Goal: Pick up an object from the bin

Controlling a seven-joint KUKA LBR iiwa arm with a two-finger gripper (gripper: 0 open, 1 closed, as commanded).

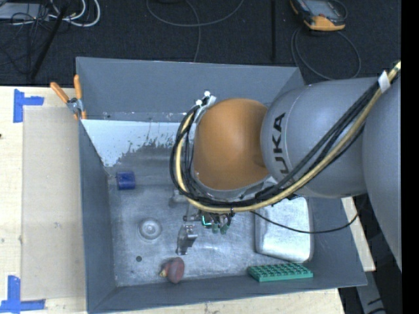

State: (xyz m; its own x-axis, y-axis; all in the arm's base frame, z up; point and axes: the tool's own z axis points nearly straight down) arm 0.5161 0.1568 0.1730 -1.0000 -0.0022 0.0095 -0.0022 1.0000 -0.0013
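Fingers (185, 242) low over bin floor (219, 257), near brown lump (175, 269); spread or pressed together, cannot tell. Centre over lump before closing.

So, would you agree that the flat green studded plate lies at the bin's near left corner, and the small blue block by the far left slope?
Not quite: the camera view shows the flat green studded plate at the near right of the grey metal bin, near a pale rectangular block. The small blue block does lie by the far left slope.
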